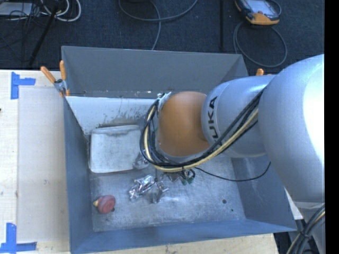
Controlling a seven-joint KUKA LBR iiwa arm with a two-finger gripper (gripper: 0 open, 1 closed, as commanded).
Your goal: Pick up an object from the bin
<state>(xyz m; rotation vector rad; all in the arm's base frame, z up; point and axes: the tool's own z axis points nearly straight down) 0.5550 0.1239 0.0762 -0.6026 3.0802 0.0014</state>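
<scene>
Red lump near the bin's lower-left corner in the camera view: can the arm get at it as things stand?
Probably yes. The red lump lies alone on the bin floor, apart from the crumpled silvery pieces, with nothing on top.

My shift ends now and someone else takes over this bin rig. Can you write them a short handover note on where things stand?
Gripper: down in the middle of the grey metal bin, mostly hidden under the arm's orange wrist cover. Whether it is open or shut cannot be told, and nothing is seen held.
Things: crumpled silvery foil-like pieces lie in a small heap right beside the gripper. A small red roundish lump lies toward the view's lower left. A pale flat rectangular slab lies at the left.
Done: the arm is down at the heap.
Left: a confirmed grasp and the lift out.
</scene>
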